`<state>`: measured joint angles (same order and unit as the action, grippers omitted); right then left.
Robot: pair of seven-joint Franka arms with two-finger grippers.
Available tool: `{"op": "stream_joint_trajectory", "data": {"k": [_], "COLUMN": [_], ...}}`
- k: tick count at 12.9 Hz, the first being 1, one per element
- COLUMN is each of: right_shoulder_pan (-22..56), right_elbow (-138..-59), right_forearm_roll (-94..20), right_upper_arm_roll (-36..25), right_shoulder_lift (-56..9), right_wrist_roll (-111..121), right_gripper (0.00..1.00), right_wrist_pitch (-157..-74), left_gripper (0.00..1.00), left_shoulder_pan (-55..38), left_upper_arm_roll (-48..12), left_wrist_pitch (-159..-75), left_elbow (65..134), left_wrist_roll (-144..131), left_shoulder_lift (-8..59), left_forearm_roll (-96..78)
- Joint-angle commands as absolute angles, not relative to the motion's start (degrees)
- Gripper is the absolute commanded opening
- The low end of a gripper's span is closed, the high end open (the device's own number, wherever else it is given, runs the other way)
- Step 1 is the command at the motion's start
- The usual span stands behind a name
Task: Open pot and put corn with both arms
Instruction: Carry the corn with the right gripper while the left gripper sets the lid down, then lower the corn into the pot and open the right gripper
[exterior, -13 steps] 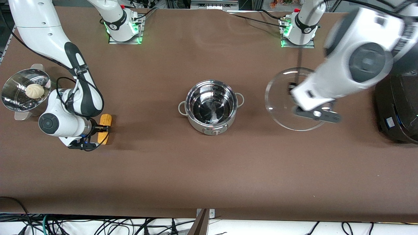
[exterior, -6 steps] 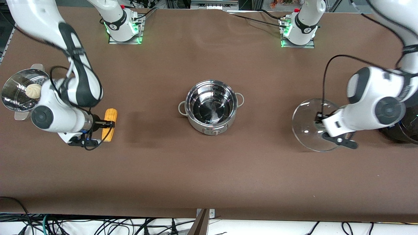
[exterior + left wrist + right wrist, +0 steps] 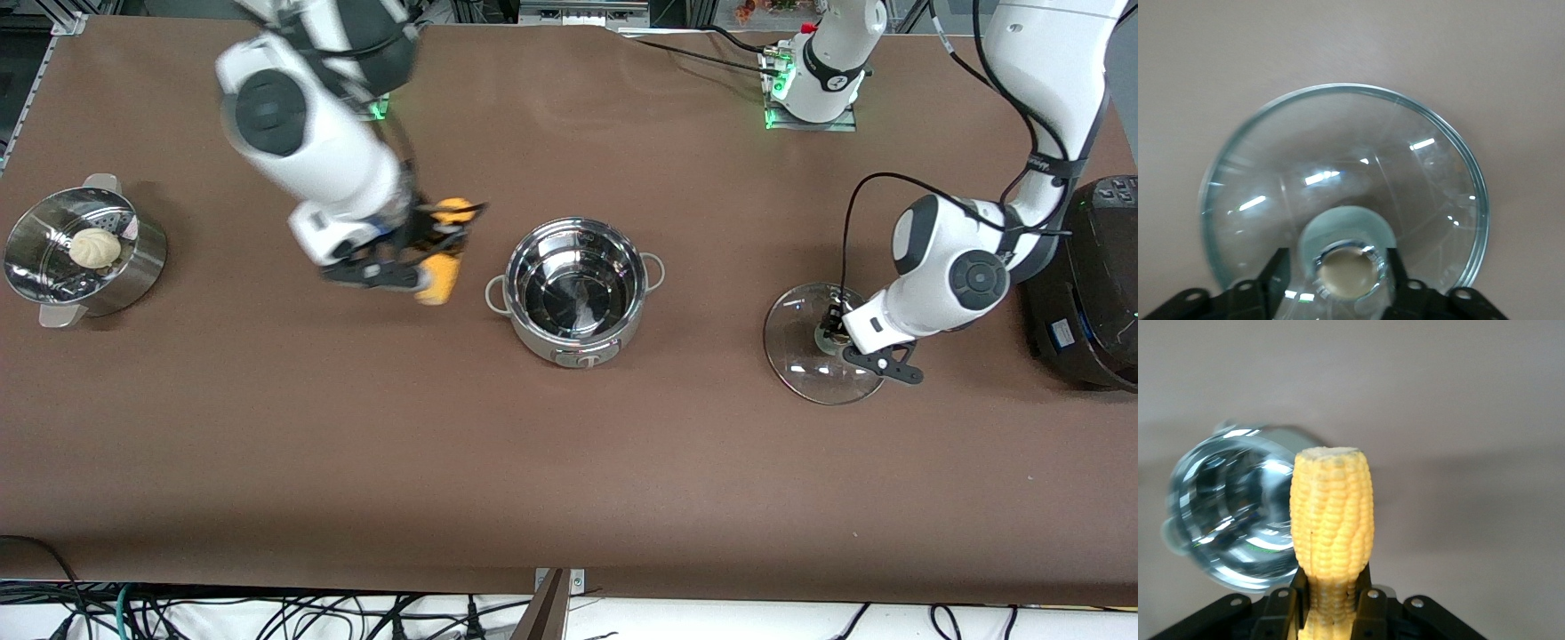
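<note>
One corn (image 3: 442, 253) has moved beside one pot (image 3: 575, 290).

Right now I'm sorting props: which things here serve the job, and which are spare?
In use: pot, lid on the table, corn in right pincer.
Spare: steamer basket with bun, black cooker.

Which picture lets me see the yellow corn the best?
The right wrist view: the corn fills the middle, kernels clear, gripped at its base by the right claw. The front view shows the corn only as a small blurred cob in that claw, partly hidden, over the table beside the open pot. The left wrist view shows none.
</note>
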<state>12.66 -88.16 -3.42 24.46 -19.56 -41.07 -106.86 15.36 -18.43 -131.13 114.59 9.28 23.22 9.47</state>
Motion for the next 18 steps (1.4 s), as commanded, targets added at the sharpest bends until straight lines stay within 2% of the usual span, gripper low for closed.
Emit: {"op": "stream_joint_trajectory", "data": {"k": [1,3,5,7,10,11,12,15,16,17,18], "right_shoulder_pan": [18.4,23.3,25.6,25.8,25.8,25.8,25.8,26.0,26.0,26.1,26.2], "right_elbow": [-82.7,-82.4,-82.4,-82.4,-82.4,-82.4,-82.5,-82.4,-82.3,-82.1,-82.0], "right_forearm_roll": [-2.0,1.7,6.5,7.1,7.1,7.1,7.4,8.5,8.6,8.6,8.6], "right_upper_arm_roll": [23.9,23.8,23.8,23.8,23.8,23.8,23.6,23.7,23.7,23.7,23.7], "right_shoulder_lift": [-29.0,-33.9,-38.2,-40.9,-42.5,-42.7,-42.6,-42.1,-42.0,-42.0,-41.6], "right_wrist_roll": [-44.7,-47.4,-50.5,-50.7,-50.7,-50.7,-50.7,-50.6,-50.6,-50.6,-50.5], "right_gripper": [0.0,0.0,0.0,0.0,0.0,0.14,0.99,1.0,1.0,1.0,1.0], "right_wrist_pitch": [-111.7,-116.9,-120.0,-122.9,-124.5,-124.5,-124.5,-123.7,-123.7,-123.6,-123.2], "left_gripper": [1.0,1.0,1.0,1.0,1.0,1.0,1.0,1.0,1.0,1.0,1.0], "left_shoulder_pan": [15.7,15.6,15.6,16.0,16.3,16.4,16.4,16.1,13.1,7.2,4.4], "left_upper_arm_roll": [-20.2,-21.9,-22.1,-21.3,-21.2,-21.3,-21.4,-21.7,-19.1,-12.3,-8.9], "left_wrist_pitch": [-117.3,-102.5,-89.5,-88.5,-86.7,-86.5,-86.3,-86.3,-86.4,-86.5,-86.7], "left_elbow": [110.3,101.5,89.4,82.5,81.8,81.7,81.7,81.7,82.4,82.4,83.1], "left_wrist_roll": [8.8,6.5,6.7,-1.9,-5.3,-5.5,-5.8,-5.1,-5.1,-4.8,-4.7], "left_shoulder_lift": [13.5,9.6,9.6,9.8,9.8,9.8,9.3,8.5,7.4,7.2,6.9], "left_forearm_roll": [9.2,2.8,2.6,2.9,3.1,3.1,3.1,3.3,3.5,3.3,2.8]}}
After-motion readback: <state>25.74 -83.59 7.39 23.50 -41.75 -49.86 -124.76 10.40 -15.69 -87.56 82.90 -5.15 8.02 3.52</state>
